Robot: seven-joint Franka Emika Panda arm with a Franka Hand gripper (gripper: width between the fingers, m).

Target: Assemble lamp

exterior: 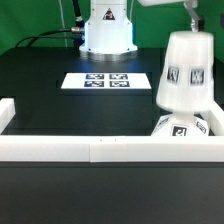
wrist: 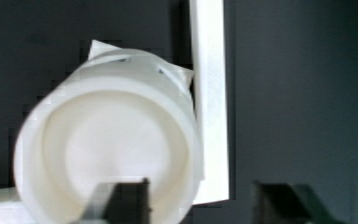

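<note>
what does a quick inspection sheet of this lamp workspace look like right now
surface: black table, bare in the middle
job's things: white cone shade at the exterior view's right, upright, wide end down; base block just below it by the front wall; whether they touch is unclear; bulb not seen
clutter: nothing seen
grippers: gripper shows two dark fingers open, one finger in front of the shade's rim, nothing clamped
cables: dark cable trailing behind the table
surroundings: white border wall along the front; marker board flat on the table; white robot base at the back

Smooth matt white plastic shade (exterior: 186, 70)
</note>
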